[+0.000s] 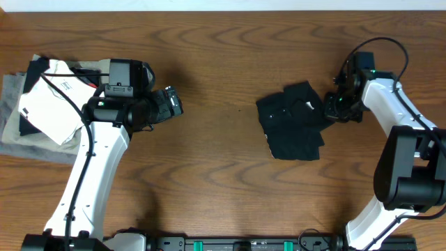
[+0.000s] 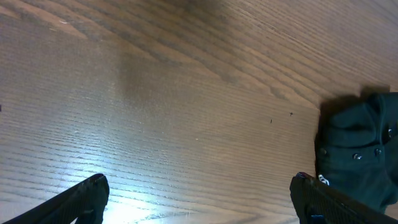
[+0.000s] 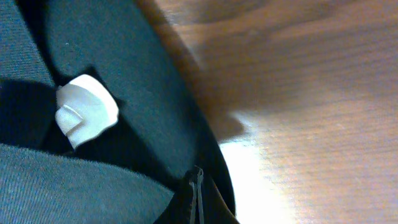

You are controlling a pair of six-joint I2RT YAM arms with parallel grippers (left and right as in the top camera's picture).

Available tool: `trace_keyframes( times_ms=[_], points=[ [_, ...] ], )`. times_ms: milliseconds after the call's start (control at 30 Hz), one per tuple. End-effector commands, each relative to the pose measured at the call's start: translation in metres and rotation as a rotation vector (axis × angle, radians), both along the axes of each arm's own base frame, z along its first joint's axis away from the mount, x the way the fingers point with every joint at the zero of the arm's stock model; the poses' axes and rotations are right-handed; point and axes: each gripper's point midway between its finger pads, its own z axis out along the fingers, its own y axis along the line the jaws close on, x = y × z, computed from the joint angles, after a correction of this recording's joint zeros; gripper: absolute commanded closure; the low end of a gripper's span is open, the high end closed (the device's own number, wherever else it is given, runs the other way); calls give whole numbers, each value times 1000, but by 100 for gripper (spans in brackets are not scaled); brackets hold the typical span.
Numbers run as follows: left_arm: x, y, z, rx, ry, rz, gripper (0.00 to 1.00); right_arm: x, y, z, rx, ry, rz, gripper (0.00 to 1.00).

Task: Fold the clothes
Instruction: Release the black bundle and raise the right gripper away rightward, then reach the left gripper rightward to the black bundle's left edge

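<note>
- The clothes (image 1: 293, 122), one black T-shirt, lie crumpled on the table (image 1: 223, 174), right of centre in the overhead view.
- The right gripper (image 1: 336, 108) is fully clenched, with its tips at the shirt's right edge. Whether fabric is pinched cannot be told.
- A white label (image 3: 84, 111) sits on the black fabric, upper left of the right wrist view.
- The left gripper (image 1: 173, 103) is released, jaws wide, left of centre and well apart from the shirt.
- A white folded garment (image 1: 49, 108) rests on a grey folded garment (image 1: 14, 136) at the left edge.
</note>
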Motion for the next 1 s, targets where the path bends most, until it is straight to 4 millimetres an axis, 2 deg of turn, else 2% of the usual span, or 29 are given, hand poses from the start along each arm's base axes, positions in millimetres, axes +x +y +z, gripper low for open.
trace_keyframes(
  times_ms=[0,100,200,267,400,433,500,567,600,633,733,833,967],
  points=[
    [0,2,-3,13,9,-3,5,23,-2,53,3,-131,-44,99],
    [0,2,-3,13,9,-3,5,29,21,92,122,-223,8,99],
    [0,2,-3,12,8,-3,5,26,52,121,246,-307,151,96],
    [0,2,-3,12,8,-3,5,20,63,127,265,-310,198,90],
    [-2,-8,-2,-15,6,-47,5,15,68,125,258,-284,187,80],
    [-4,-16,-1,-37,2,-89,5,16,66,125,255,-281,158,78],
    [-7,-28,1,-49,-7,-158,5,18,63,128,245,-287,110,68],
    [-9,-38,1,-35,-15,-212,5,19,60,134,229,-307,101,50],
    [-11,-44,1,-30,-19,-237,5,18,57,140,213,-322,97,36],
    [-12,-50,1,-27,-22,-255,5,17,54,146,192,-334,85,26],
    [-14,-70,4,-35,-43,-300,2,8,37,167,104,-380,41,1],
    [-13,-74,2,-29,-21,-194,2,-4,14,190,5,-431,-5,1],
    [-13,-74,-9,-44,26,-82,2,-17,-7,207,-72,-466,-54,1]
  ],
)
